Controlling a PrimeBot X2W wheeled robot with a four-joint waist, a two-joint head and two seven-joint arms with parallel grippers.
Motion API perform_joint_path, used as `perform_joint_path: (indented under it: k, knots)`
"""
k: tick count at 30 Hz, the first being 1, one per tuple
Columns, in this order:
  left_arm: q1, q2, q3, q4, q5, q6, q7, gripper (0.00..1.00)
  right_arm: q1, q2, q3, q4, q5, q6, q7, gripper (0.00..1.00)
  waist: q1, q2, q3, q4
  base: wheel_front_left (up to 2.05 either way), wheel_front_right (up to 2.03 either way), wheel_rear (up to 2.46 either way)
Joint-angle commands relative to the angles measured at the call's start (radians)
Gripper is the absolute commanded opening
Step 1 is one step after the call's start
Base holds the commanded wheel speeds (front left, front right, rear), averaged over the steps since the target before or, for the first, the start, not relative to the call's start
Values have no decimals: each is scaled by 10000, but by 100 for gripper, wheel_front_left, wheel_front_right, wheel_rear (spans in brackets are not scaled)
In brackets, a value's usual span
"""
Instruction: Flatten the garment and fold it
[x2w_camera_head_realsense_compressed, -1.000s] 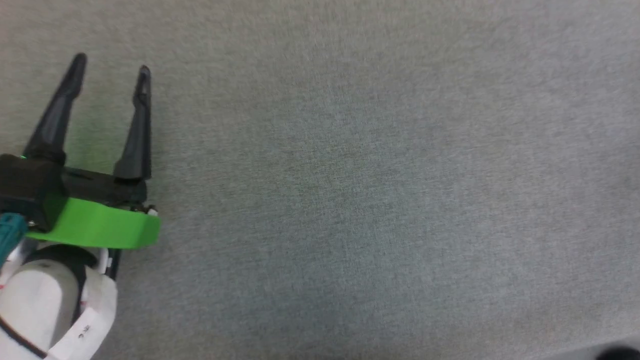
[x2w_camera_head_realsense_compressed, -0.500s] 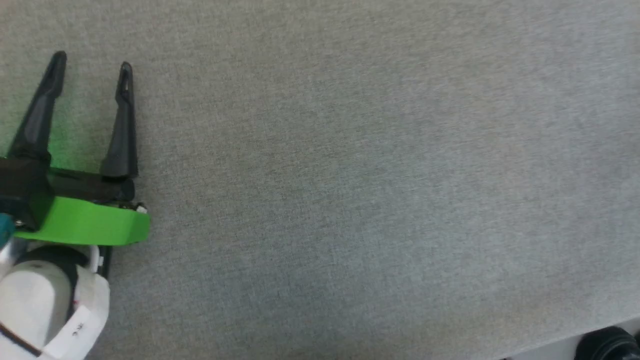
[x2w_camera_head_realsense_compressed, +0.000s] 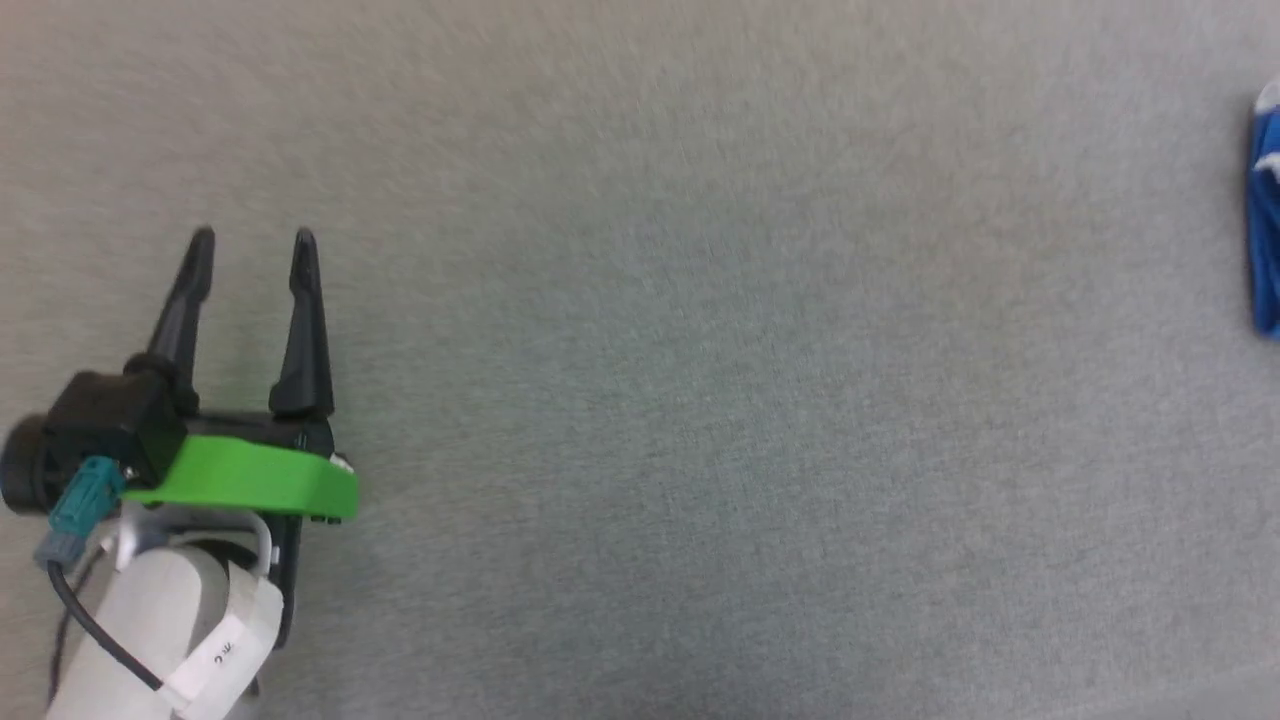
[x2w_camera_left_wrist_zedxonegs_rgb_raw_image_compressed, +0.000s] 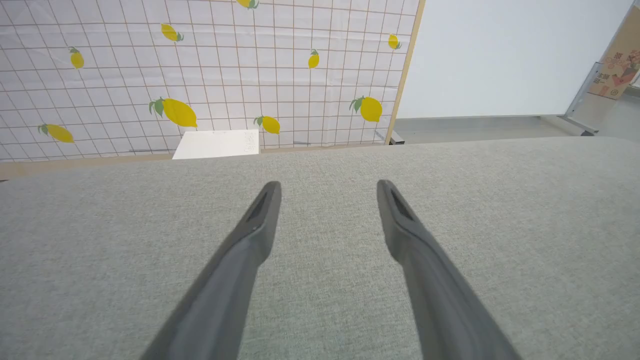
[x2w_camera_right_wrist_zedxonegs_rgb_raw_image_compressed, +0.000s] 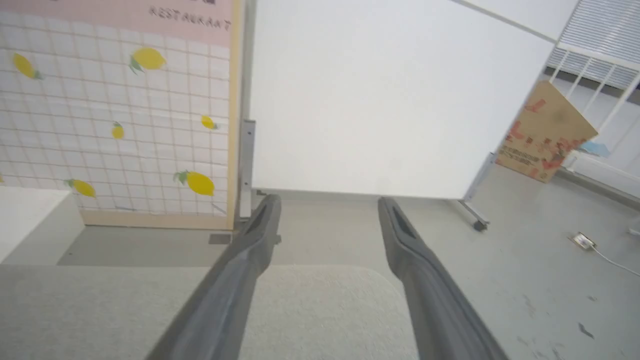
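Note:
A sliver of the bright blue garment (x2w_camera_head_realsense_compressed: 1266, 215), with a bit of white at its top, shows at the far right edge of the head view; most of it is cut off by the frame. My left gripper (x2w_camera_head_realsense_compressed: 252, 240) hovers over the grey cloth surface (x2w_camera_head_realsense_compressed: 700, 400) at the lower left, far from the garment, fingers spread and empty. In the left wrist view the left gripper (x2w_camera_left_wrist_zedxonegs_rgb_raw_image_compressed: 327, 186) is open above bare grey cloth. In the right wrist view my right gripper (x2w_camera_right_wrist_zedxonegs_rgb_raw_image_compressed: 327, 201) is open with nothing between its fingers, above a rounded corner of the grey surface (x2w_camera_right_wrist_zedxonegs_rgb_raw_image_compressed: 320, 300).
Beyond the surface's far edge stands a tiled panel with lemon prints (x2w_camera_left_wrist_zedxonegs_rgb_raw_image_compressed: 200, 75) and a white board (x2w_camera_right_wrist_zedxonegs_rgb_raw_image_compressed: 390, 100) on castors. A cardboard box (x2w_camera_right_wrist_zedxonegs_rgb_raw_image_compressed: 545, 132) leans at the right, and a floor socket with a cable (x2w_camera_right_wrist_zedxonegs_rgb_raw_image_compressed: 582, 241) lies on the grey floor.
The head camera has shifted, bringing the garment's blue edge in at the right. My right gripper has opened within the last second. The left gripper stays open.

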Motion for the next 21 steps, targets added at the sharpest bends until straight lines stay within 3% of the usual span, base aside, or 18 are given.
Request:
perform_joint_path:
  k: [1,16,21]
  knots:
    - [143,-74,42,163,-104,56,-158,100,220,280,180,-166,101,-15,-399,100,1,-1,-1737,932,0,0,0]
    - [860,-611,202,1396,-580,192,-832,100,3346,4105,655,-1681,-968,-15,-4163,100,1,-1,-3793,2369,0,0,0]
    - [1077,-729,269,1515,-684,247,-925,100,4617,4656,817,-1623,-1106,-15,-4481,100,1,-1,-4111,2668,0,0,0]
